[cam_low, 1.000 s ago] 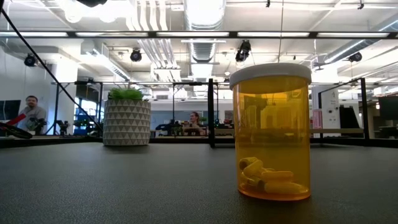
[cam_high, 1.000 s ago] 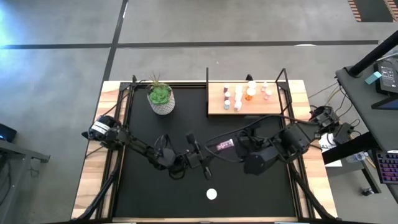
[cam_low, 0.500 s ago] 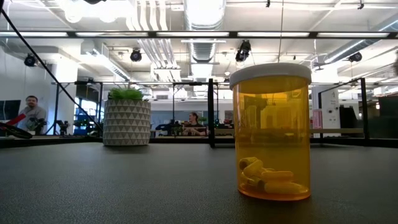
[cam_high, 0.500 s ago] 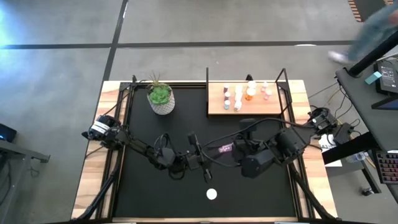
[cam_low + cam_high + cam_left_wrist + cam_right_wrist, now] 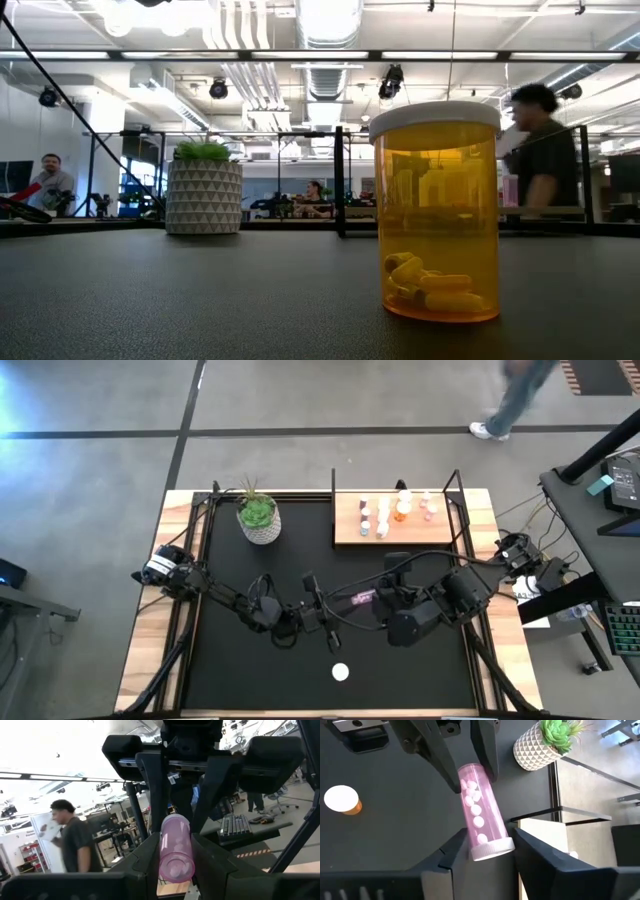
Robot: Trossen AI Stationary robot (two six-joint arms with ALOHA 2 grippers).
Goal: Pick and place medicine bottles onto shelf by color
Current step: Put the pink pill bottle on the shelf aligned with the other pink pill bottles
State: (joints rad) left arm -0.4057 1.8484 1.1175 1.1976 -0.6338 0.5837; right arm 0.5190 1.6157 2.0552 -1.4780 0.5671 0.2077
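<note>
Wrist views show both tools – pink bottle point(image 5: 479, 820) between

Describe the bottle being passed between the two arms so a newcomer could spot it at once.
Start at the black mat and find where the two arms meet at its middle. Between the left gripper and right gripper lies a pink bottle, on its side in midair; the only other bottle off the shelf, the orange bottle, stands upright.

Pink bottle point(image 5: 479, 822) with white cap, amber bottle point(image 5: 435, 212), white triangle-patterned pot point(image 5: 203, 197).

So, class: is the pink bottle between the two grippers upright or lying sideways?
Sideways. The pink bottle lies horizontally above the mat, left gripper on its base, right gripper around its cap.
</note>
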